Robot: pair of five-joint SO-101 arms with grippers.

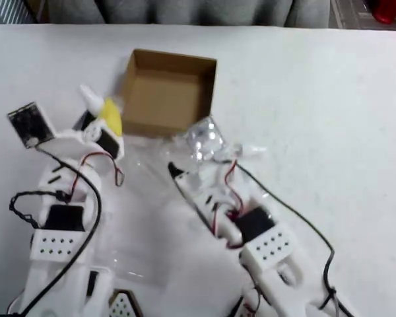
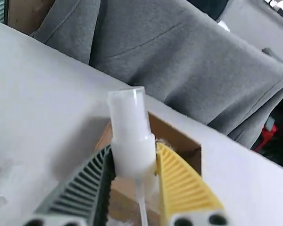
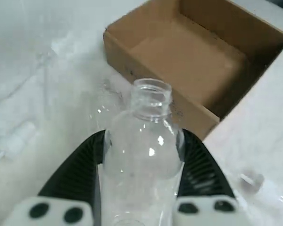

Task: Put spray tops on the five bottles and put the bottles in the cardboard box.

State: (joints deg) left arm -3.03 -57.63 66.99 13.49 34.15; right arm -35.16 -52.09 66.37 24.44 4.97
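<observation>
We find the left gripper (image 2: 133, 159) closed on a white spray top (image 2: 129, 125). Its yellow ribbed finger (image 2: 179, 186) and its dark ribbed finger press against opposite sides of the collar. The spray top stands upright between them, with the nozzle end above the fingers and the thin dip tube (image 2: 142, 213) hanging below. In the high view this gripper sits just beside one outer wall of the cardboard box (image 1: 166, 99), raised off the white table (image 1: 317, 86). The right gripper (image 3: 142, 140) clamps a clear plastic bottle (image 3: 151, 101) around the shoulder with its two black fingers. The bare, uncapped neck points toward the box. In the high view the bottle lies at the near corner of the box, very close to its wall; we cannot tell whether they touch. The box stands open, and we see only its brown floor and walls. A small whitish part (image 3: 13, 137) lies on the table well apart from the bottle and is too blurred to identify. The spray top and the bottle are well apart, each held in its own gripper.
</observation>
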